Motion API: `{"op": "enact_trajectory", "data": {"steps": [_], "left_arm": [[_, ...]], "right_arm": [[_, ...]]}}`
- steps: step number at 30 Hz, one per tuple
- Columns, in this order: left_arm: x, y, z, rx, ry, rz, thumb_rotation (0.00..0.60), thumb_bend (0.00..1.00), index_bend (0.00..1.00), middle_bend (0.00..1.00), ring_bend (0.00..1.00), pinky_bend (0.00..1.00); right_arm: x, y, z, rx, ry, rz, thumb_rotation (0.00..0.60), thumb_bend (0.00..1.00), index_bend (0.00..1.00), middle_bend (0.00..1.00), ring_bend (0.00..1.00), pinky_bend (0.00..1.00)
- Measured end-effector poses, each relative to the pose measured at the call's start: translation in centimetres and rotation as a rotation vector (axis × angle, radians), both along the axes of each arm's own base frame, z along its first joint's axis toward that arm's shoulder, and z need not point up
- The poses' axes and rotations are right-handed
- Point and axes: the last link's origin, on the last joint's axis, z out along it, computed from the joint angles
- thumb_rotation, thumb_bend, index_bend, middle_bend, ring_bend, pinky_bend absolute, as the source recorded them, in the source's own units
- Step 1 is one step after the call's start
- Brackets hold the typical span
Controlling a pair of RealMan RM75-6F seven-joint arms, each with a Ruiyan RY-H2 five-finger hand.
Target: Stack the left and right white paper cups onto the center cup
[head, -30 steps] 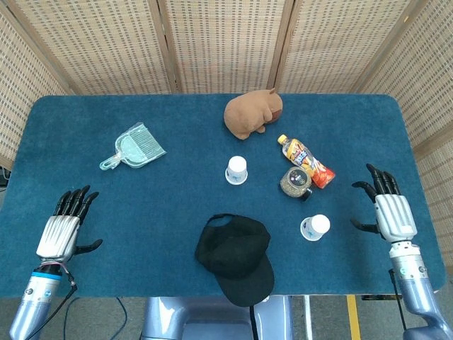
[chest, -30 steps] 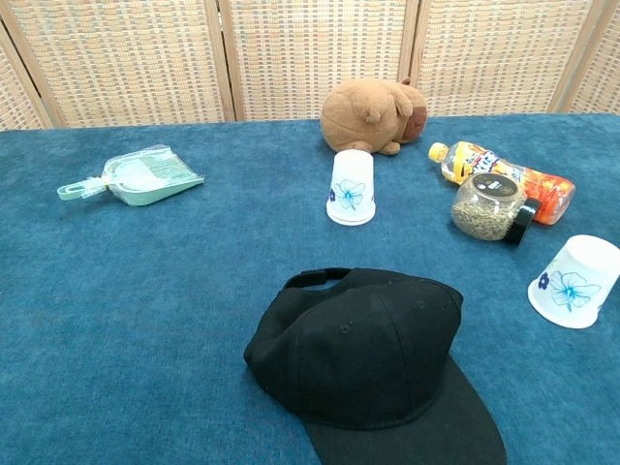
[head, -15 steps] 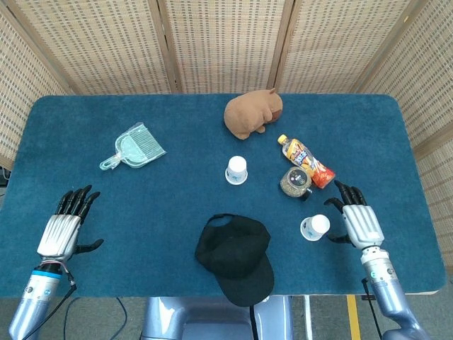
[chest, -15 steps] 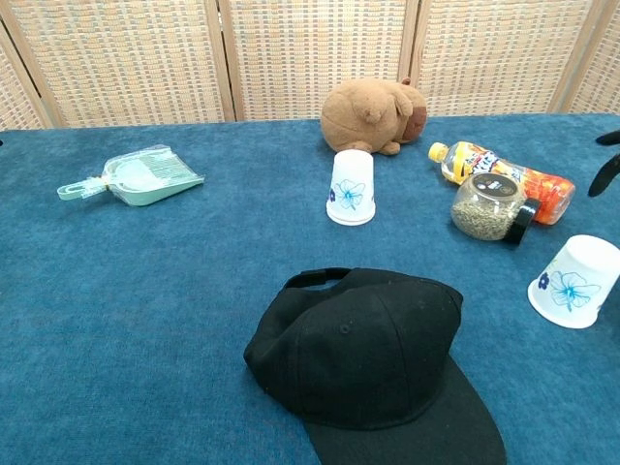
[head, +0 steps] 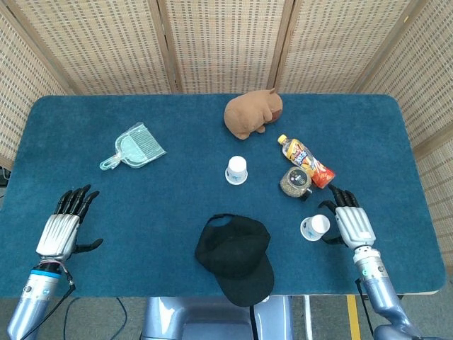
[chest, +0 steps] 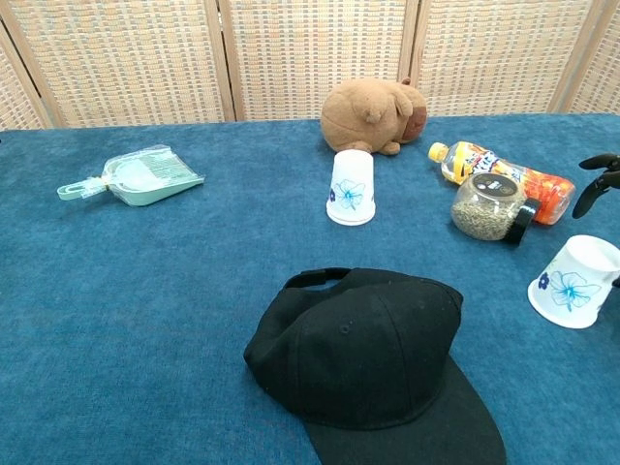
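Observation:
Two white paper cups with a blue flower print stand upside down on the blue table. The center cup (head: 237, 170) (chest: 351, 188) is in front of the plush toy. The right cup (head: 315, 227) (chest: 574, 282) sits near the table's right front. My right hand (head: 350, 221) is just right of that cup, fingers spread and apart from it; only its fingertips (chest: 599, 174) show in the chest view. My left hand (head: 65, 225) hovers at the front left, fingers spread, holding nothing. I see no third cup.
A black cap (head: 236, 256) lies at the front centre. A brown plush toy (head: 253, 113), an orange bottle (head: 305, 161) on its side and a jar (head: 295, 182) lie behind the right cup. A mint dustpan (head: 134, 149) sits at the back left.
My right hand has moved left and toward the front, from the table's right edge to just beside the right cup. The left hand has stayed in place.

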Motion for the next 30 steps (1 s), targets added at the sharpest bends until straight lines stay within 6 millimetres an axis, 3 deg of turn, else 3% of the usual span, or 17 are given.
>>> {"op": "enact_trajectory", "data": {"steps": [8,21,30], "left_arm": [[0.1,-0.1,-0.1,-0.001,-0.002,-0.003,0.6,0.17,0.08,0.0,0.0,0.0],[0.0,0.0,0.1,0.0,-0.01,0.001,0.6,0.17,0.08,0.0,0.0,0.0],[0.0,0.1,0.3,0.008,-0.014,0.001,0.6,0.17,0.08,0.0,0.0,0.0]], "right_arm": [[-0.2,-0.5,-0.8,0.018,-0.001,-0.009,0.6,0.17,0.42,0.05,0.0,0.04],[-0.1,-0.8,-1.4,0.022,-0.004,-0.014,0.6,0.2,0.55,0.1,0.01,0.05],[2.0,-1.6,0.5,-0.031,-0.023,0.047,0.6,0.2,0.56,0.11,0.02,0.06]]}}
